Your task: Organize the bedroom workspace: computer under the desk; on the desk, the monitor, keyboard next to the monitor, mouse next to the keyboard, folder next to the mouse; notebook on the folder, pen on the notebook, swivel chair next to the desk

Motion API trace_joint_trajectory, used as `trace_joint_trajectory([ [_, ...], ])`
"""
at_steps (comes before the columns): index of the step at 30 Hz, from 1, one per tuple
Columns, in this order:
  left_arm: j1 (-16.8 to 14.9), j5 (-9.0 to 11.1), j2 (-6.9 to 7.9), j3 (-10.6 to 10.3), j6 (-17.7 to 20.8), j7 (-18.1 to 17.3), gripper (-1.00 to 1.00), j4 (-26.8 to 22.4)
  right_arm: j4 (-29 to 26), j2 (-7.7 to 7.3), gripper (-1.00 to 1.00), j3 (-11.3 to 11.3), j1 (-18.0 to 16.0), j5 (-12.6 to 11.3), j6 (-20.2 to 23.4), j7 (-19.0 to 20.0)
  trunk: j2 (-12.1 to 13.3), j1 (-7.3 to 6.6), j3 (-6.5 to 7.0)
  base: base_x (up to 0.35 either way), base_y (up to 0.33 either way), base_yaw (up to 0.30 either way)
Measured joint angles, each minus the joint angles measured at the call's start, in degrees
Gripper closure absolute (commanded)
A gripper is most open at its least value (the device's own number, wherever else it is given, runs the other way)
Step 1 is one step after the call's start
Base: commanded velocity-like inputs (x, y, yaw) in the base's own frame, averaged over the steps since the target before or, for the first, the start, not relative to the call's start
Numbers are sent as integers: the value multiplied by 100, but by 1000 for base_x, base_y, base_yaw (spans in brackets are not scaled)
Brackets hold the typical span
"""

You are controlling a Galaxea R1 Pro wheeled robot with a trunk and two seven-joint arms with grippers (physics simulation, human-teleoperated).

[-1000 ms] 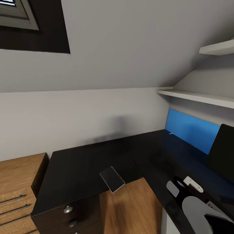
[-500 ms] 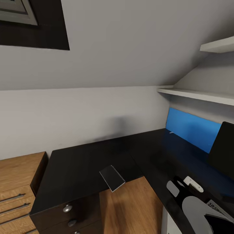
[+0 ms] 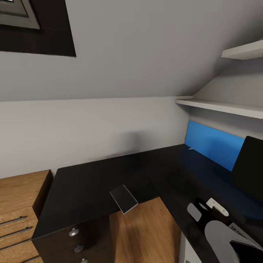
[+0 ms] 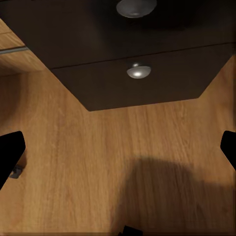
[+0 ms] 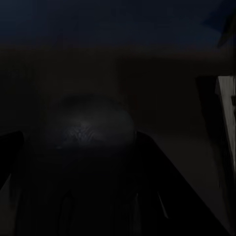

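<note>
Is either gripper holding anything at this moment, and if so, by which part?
The left gripper is open and empty above the wood floor. The right wrist view is too dark to tell for the right gripper.

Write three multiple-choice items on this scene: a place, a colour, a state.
1. The thin dark rectangular pad lies: A on a bed; B at the black L-shaped desk's inner edge; C on a chair.
2. The flat panel behind the desk is: A blue; B red; C green.
3. The left gripper's jaws are: A shut on a pen; B shut empty; C wide apart.
B: it overhangs that edge in the head view. A: plainly blue. C: fingers sit at opposite borders of the wrist view.
</note>
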Motion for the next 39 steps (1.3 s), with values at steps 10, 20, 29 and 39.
trace_joint_trajectory([
  [10, 0, 4, 2, 0, 5, 9, -100, 1, 3, 0, 100, 0, 1, 2, 0, 1, 0, 2, 0, -111, -88, 0],
  [20, 0, 5, 1, 1, 8, 9, -100, 0, 18, 8, 100, 10, -3, 3, 0, 17, 0, -1, 0, -29, -21, 0],
  [29, 0, 5, 1, 2, 4, 9, -100, -1, 30, 5, 100, 18, 0, 9, 6, 343, 0, -1, 0, -1, -1, 0],
  [39, 0, 2, 1, 1, 5, 9, -100, -1, 30, -17, 100, 11, 2, 4, 66, 516, 0, -1, 0, 0, 0, 0],
])
